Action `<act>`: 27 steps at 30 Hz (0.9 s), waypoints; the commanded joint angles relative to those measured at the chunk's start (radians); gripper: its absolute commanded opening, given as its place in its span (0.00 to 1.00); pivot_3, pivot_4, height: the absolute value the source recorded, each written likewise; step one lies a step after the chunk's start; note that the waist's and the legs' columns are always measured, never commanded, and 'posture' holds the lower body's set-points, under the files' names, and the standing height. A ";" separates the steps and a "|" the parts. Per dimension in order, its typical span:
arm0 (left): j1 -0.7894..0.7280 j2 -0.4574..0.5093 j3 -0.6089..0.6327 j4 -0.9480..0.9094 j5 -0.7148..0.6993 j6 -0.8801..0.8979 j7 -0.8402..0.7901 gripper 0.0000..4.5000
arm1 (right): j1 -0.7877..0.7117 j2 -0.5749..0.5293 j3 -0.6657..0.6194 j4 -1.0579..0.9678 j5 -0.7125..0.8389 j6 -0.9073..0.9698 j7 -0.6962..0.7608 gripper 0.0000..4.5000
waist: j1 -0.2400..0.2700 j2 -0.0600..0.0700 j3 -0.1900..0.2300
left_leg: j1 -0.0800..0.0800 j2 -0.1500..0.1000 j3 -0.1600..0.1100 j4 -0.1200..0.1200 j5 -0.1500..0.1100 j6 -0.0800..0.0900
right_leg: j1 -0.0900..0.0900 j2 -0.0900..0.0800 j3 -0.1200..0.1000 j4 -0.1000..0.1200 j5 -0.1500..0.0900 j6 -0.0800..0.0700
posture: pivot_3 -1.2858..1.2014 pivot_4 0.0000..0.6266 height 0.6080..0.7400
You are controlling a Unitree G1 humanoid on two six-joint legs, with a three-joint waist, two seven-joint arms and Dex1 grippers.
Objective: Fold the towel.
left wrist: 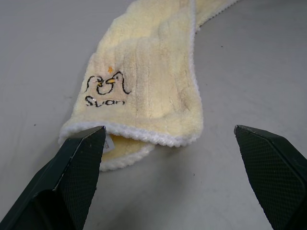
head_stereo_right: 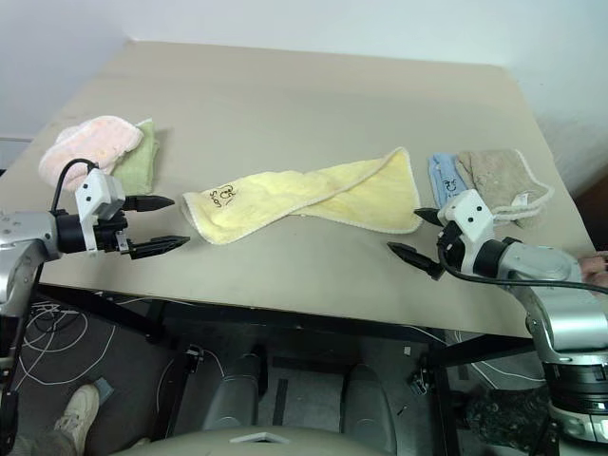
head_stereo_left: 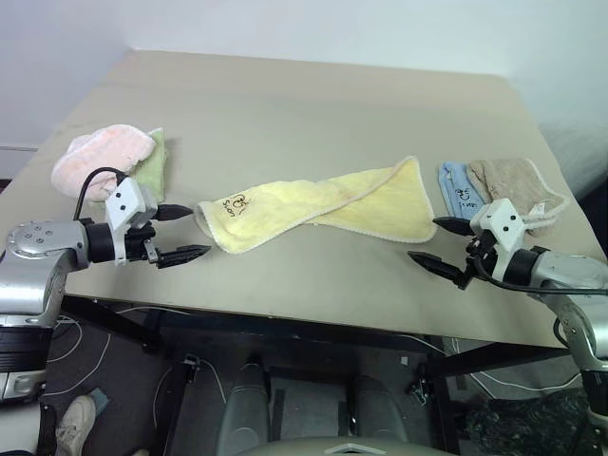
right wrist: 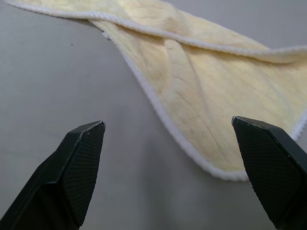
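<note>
Yellow towel (head_stereo_left: 318, 209) bunched on counter (head_stereo_left: 285, 104), both grippers spread, holding nothing.
Towel twisted mid-length, underside layers hidden; long axis runs 8 to 2 o'clock, embroidered corner at the 8 end just beside left gripper (head_stereo_left: 185, 233), wide end near right gripper (head_stereo_left: 439, 241). Pink cloth (head_stereo_left: 100, 157) at 9, blue cloth (head_stereo_left: 461, 190) and beige cloth (head_stereo_left: 518, 185) at 3, partly overlapped.

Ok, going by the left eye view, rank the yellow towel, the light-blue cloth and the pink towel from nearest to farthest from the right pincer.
1. Light-blue cloth: on the table just beyond the open right pincer, beside the beige cloth.
2. Yellow towel: mid-table, its wide end toward that pincer.
3. Pink towel: far across the table, by the left pincer.
</note>
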 commanded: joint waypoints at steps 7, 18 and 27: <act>0.055 0.007 0.041 -0.100 -0.036 0.037 0.035 1.00 | -0.002 0.048 0.008 -0.054 0.011 -0.014 -0.037 0.99 | 0.002 0.000 0.000 | 0.000 0.000 0.000 0.000 0.000 0.000 | 0.000 0.000 0.000 0.000 0.000 0.000 | 0.52 0.24 0.91; -0.103 0.035 -0.056 0.064 0.075 -0.094 -0.052 1.00 | 0.015 0.092 0.012 -0.059 -0.016 -0.062 -0.085 0.99 | 0.000 0.000 0.000 | 0.000 0.000 0.001 0.000 0.000 0.000 | 0.000 0.000 0.000 0.000 0.001 -0.002 | 0.52 0.24 0.91; -0.183 0.047 -0.144 0.157 0.161 -0.266 -0.174 1.00 | 0.006 0.130 0.027 -0.068 -0.024 -0.069 -0.127 0.99 | 0.001 0.000 0.000 | -0.001 0.000 0.001 0.000 0.000 0.000 | 0.000 0.000 0.000 0.000 0.001 -0.002 | 0.52 0.24 0.91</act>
